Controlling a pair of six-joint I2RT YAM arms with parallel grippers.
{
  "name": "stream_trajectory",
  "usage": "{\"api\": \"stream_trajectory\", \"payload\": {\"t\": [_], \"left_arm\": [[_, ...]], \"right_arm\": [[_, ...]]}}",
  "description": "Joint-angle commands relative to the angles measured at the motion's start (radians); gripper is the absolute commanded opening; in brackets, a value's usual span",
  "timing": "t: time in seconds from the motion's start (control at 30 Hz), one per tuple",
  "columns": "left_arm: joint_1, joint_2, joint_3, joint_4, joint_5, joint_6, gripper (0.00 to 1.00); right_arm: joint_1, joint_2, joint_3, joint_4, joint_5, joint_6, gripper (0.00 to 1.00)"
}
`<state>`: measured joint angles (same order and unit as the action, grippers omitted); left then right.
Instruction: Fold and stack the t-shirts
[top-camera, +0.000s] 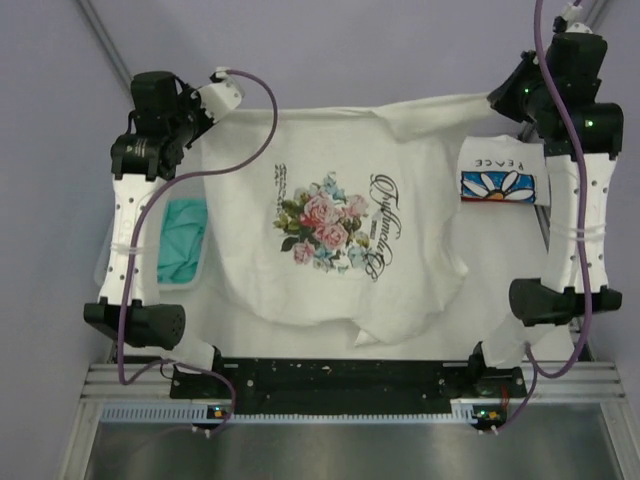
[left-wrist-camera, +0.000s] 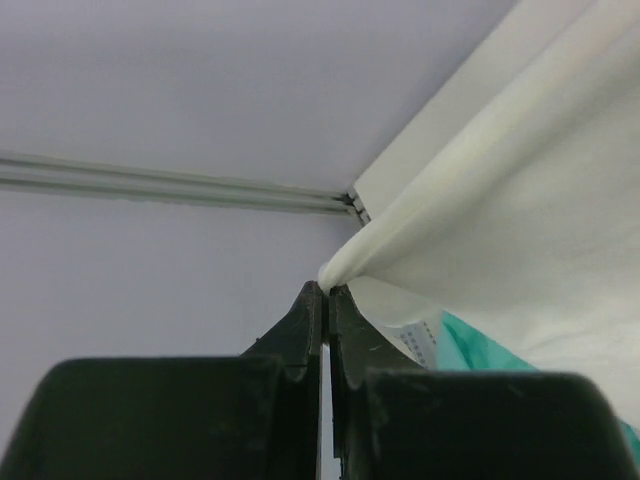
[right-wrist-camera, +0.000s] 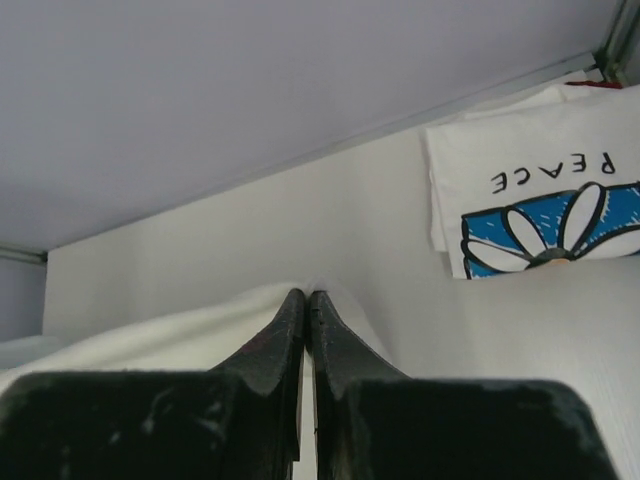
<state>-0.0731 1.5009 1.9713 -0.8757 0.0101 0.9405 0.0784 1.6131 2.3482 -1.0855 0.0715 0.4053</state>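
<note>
At the far left, we see the white mesh basket (top-camera: 103, 262) on the surface (top-camera: 490, 250), and the only thing visible in it is the teal-green t-shirt (top-camera: 180, 240), bunched and unfolded. Just beyond it, the left end effector (top-camera: 222, 88) has its fingers pressed together on a rolled corner of the large flower-print t-shirt (top-camera: 330, 230); the left wrist view shows the cloth pinched right at the tips. This shirt is held up in the air, spread print-up over the middle of the surface, with its far edge drawn between the two arms and its near edge rumpled. We judge it light, limp and prone to sagging or creasing, so it is best held at corners or along a hem, with both ends kept taut. The right end effector (top-camera: 497, 100) is likewise closed on the shirt's far right corner, a ridge of white cloth caught between its tips in the right wrist view. Beside it, at the far right, the white "PEACE" daisy t-shirt (top-camera: 500, 170) rests folded flat on the surface, apart from the basket, a likely base for the stack.
</note>
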Motion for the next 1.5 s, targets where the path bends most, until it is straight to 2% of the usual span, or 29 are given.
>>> {"api": "stream_trajectory", "payload": {"t": [0.0, 0.1, 0.23, 0.37, 0.47, 0.53, 0.63, 0.73, 0.83, 0.87, 0.97, 1.0, 1.23, 1.4, 1.47], "left_arm": [[0.010, 0.068, 0.158, 0.285, -0.139, -0.048, 0.00], [0.010, 0.107, 0.215, 0.308, -0.160, -0.052, 0.00], [0.010, 0.093, 0.199, 0.311, -0.139, -0.055, 0.00], [0.009, 0.038, 0.104, 0.310, -0.078, -0.037, 0.00], [0.003, -0.023, -0.003, 0.262, -0.044, -0.014, 0.00], [0.002, -0.088, -0.124, 0.219, 0.020, 0.023, 0.00], [-0.007, -0.181, -0.312, 0.108, 0.123, 0.099, 0.00], [-0.024, -0.208, -0.467, -0.067, 0.197, 0.179, 0.00], [-0.040, -0.197, -0.606, -0.198, 0.270, 0.224, 0.00], [-0.045, -0.191, -0.655, -0.245, 0.309, 0.260, 0.03], [-0.057, -0.165, -0.773, -0.351, 0.392, 0.340, 0.34], [-0.059, -0.157, -0.814, -0.371, 0.413, 0.360, 0.41], [-0.080, -0.136, -1.069, -0.316, 0.312, 0.368, 0.50], [-0.146, -0.261, -1.238, -0.278, 0.268, 0.366, 0.55], [-0.169, -0.281, -1.267, -0.238, 0.237, 0.316, 0.57]], "right_arm": [[-0.133, 0.045, 0.166, 0.160, -0.136, 0.116, 0.00], [-0.160, 0.031, 0.187, 0.213, -0.165, 0.125, 0.00], [-0.206, -0.045, 0.125, 0.220, -0.174, 0.099, 0.00], [-0.258, -0.162, -0.038, 0.205, -0.214, 0.064, 0.00], [-0.259, -0.266, -0.157, 0.101, -0.231, -0.015, 0.00], [-0.259, -0.343, -0.272, 0.017, -0.248, -0.058, 0.00], [-0.259, -0.503, -0.605, -0.025, -0.276, -0.088, 0.00], [-0.259, -0.655, -0.891, -0.034, -0.245, -0.089, 0.00], [-0.258, -0.743, -1.097, -0.028, -0.256, -0.071, 0.00], [-0.258, -0.752, -1.145, -0.025, -0.263, -0.071, 0.00], [-0.258, -0.766, -1.271, -0.002, -0.303, -0.042, 0.00], [-0.258, -0.771, -1.309, 0.021, -0.324, -0.028, 0.00], [-0.258, -0.765, -1.491, 0.170, -0.372, 0.049, 0.00], [-0.258, -0.760, -1.498, 0.193, -0.363, 0.066, 0.00], [-0.258, -0.760, -1.488, 0.194, -0.355, 0.064, 0.00]]}}
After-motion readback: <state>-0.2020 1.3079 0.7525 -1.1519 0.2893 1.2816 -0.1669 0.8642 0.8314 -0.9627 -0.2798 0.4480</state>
